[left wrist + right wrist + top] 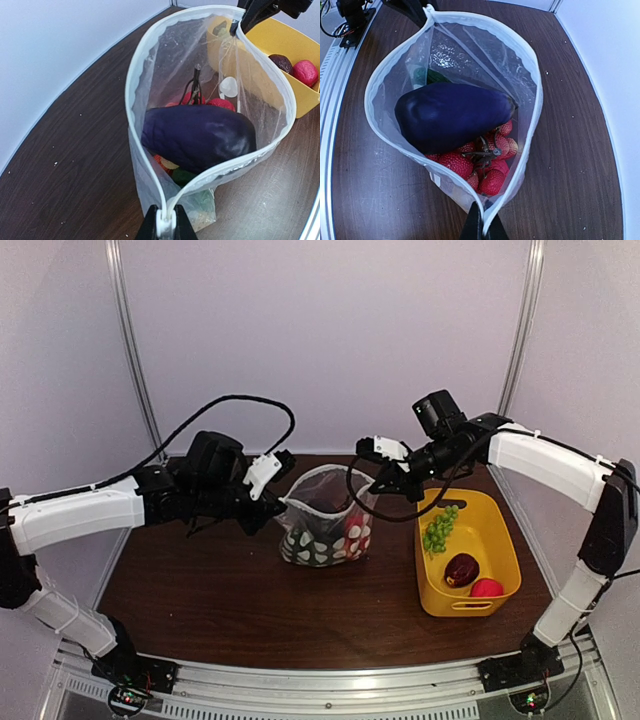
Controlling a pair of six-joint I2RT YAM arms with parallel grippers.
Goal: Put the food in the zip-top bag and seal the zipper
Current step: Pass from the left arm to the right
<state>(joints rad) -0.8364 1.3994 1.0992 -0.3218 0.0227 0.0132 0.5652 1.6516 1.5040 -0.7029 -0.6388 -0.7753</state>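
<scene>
Top external view: we find the clear, floppy zip-top bag with white dots [325, 530] standing upright on the dark wooden table [200, 590], suspended between the two arms. The left gripper [276, 502] is closed on one corner of the bag's mouth and the right gripper [380, 483] is closed on the opposite corner. Both wrist views confirm the fingers are pinched tight over the thin white zipper strip [131, 85]. We judge this two-point hold is meant to spread the mouth into an open oval and stop the bag from slumping. Inside, a large dark purple toy eggplant [450, 115] lies across the top of the load. It rests over a cluster of red strawberry-like pieces [487, 172], with a green piece [427, 76] partly hidden beneath. The yellow plastic tub [455, 602], just right of the bag, holds a green grape bunch [439, 528], a dark maroon piece [461, 569] and a pink-red piece [487, 588]. We judge filling incomplete, with the zipper not yet sealed.
</scene>
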